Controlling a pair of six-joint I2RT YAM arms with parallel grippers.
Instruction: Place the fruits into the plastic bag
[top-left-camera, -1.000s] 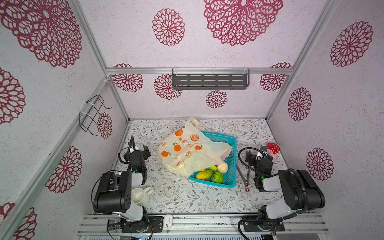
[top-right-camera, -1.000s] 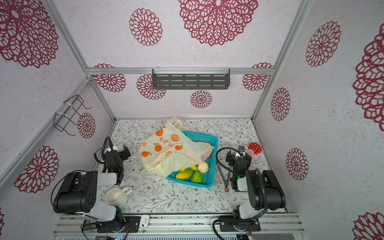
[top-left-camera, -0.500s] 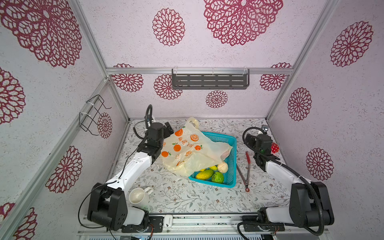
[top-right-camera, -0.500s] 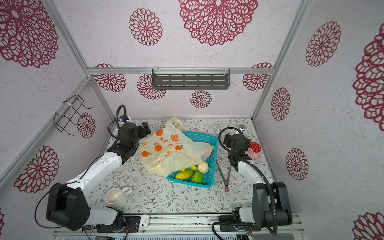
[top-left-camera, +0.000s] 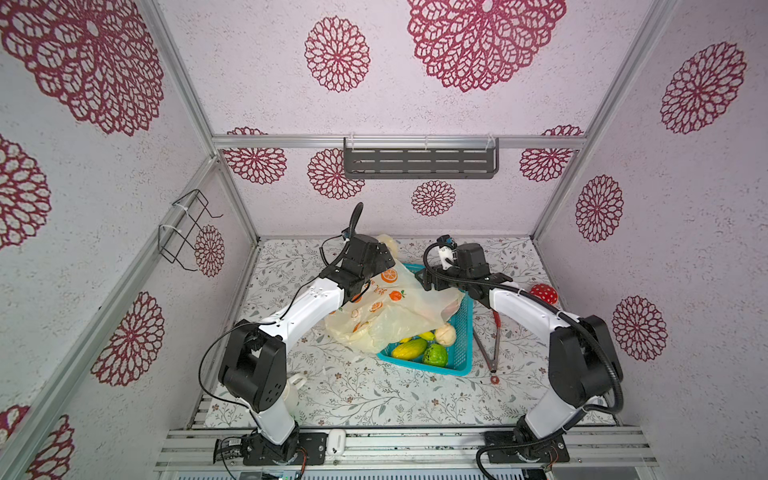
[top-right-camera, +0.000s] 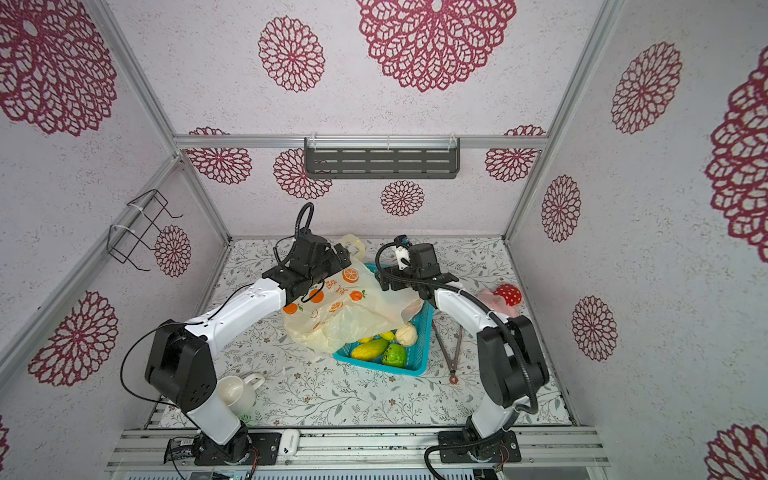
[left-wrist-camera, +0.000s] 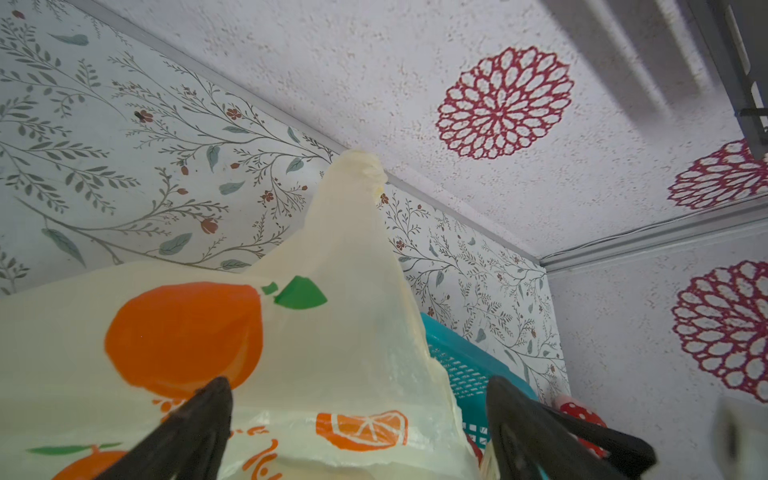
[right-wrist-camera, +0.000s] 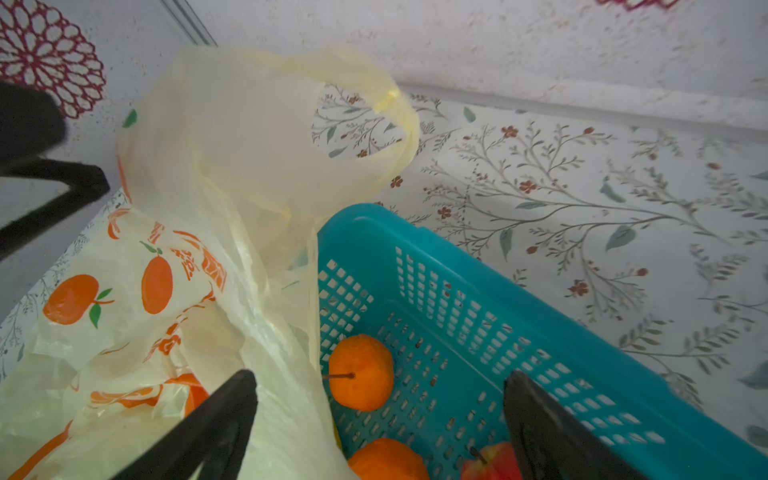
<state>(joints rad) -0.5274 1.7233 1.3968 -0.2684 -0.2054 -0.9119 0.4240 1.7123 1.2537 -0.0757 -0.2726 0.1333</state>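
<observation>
- Left fingers (left-wrist-camera: 199, 424): released, spread wide, grasping nothing. They stand over the far left part of the plastic bag (top-left-camera: 399, 307), close to its raised loop handle (left-wrist-camera: 357, 166). The printed film fills the gap between them; whether they touch it cannot be told
- Plastic bag: lies crumpled on the desk (top-left-camera: 332, 395), with its right part draped over the left rim of the basket (top-left-camera: 461, 353)
- Fruits: all those visible lie in the basket. The mango (top-left-camera: 409, 348), the green ball (top-left-camera: 435, 354) and the cream fruit (top-left-camera: 444, 333) sit at its near end, just beside the bag's edge. The right wrist view shows an orange (right-wrist-camera: 361, 372), a second orange (right-wrist-camera: 386, 459) and an apple (right-wrist-camera: 490, 461) on the basket floor
- Right fingers (right-wrist-camera: 216, 415): released, spread wide, empty. One stands over the bag's edge, the other over the basket floor. The first orange lies in the gap between them, untouched
- Tongs (top-left-camera: 494, 336) lie right of the basket
</observation>
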